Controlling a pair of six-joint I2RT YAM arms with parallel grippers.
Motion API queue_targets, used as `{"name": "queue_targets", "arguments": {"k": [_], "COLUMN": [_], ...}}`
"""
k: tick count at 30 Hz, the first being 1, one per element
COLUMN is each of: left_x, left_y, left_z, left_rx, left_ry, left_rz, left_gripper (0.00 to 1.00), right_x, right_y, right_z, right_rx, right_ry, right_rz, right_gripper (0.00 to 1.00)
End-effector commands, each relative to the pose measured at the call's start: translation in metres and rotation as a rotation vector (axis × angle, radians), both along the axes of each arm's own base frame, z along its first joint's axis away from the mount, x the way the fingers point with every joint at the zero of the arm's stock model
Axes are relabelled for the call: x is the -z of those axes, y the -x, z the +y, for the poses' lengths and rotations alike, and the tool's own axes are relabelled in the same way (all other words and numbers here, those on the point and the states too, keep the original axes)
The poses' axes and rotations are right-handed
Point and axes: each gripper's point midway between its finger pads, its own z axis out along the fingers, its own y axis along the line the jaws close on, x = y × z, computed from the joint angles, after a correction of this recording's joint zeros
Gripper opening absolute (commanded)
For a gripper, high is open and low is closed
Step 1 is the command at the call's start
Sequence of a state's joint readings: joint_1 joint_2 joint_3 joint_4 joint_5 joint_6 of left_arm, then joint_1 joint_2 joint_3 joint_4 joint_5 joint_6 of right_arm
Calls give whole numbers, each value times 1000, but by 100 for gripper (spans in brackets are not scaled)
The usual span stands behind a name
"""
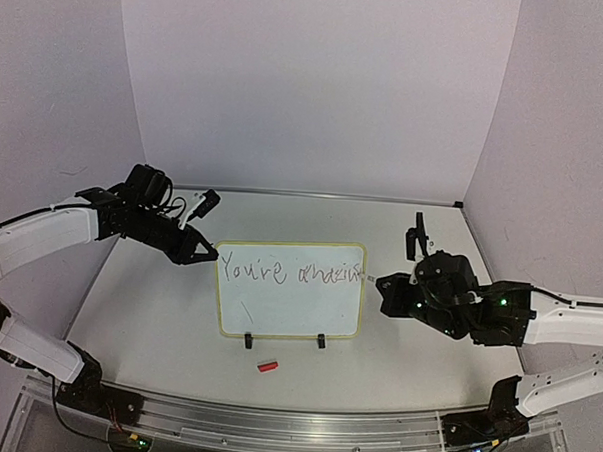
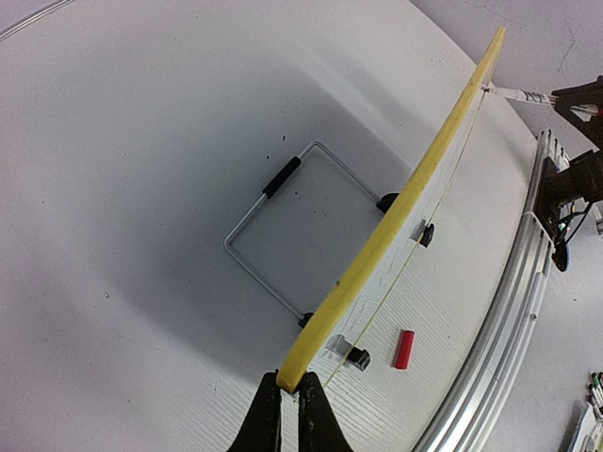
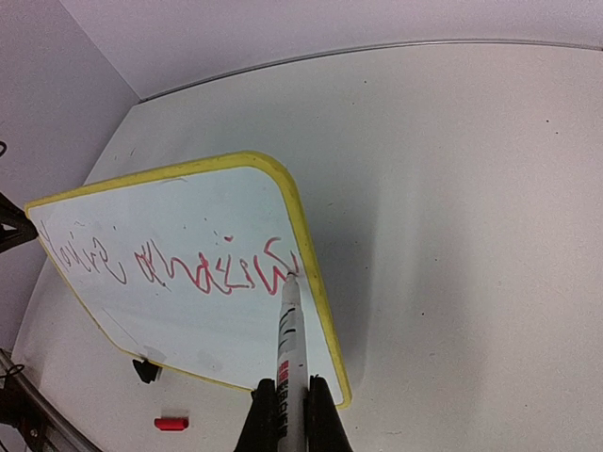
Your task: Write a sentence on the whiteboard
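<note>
Whiteboard is propped tilted in the middle of the table, left edge clamped by the left hand. Right hand is clamped on a marker, tip touching the sentence near the board's right edge. A red cap is seen just in front.

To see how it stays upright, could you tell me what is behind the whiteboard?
A wire loop stand with a black sleeve rests on the table behind the whiteboard; the yellow edge covers where it joins.
</note>
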State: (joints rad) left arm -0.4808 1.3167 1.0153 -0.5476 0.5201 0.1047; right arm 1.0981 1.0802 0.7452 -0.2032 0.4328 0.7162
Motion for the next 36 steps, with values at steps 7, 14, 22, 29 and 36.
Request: {"name": "queue_targets", "arguments": {"k": [7,14,22,29,36], "left_x": [13,13,14,14,15], "left_y": [5,5,5,5,5], "left_z": [2,2,2,2,2], "left_rx": [11,10,10,10,9], "left_ry": [-52,-52,-54,-54,-55], "left_rz": [36,36,38,40,40], "left_gripper": [0,0,0,0,0], "right_x": [-20,-33,-38,-17,-5], "right_y": [-9,-15,-17,-11,-4], "right_z": [-8,0,4,0,-8], "right_rx": [53,45,33,39,45], "right_ry": [4,31,39,27,6], "right_rz": [-51,-86,-99,-47,-9], "right_gripper": [0,0,0,0,0]}}
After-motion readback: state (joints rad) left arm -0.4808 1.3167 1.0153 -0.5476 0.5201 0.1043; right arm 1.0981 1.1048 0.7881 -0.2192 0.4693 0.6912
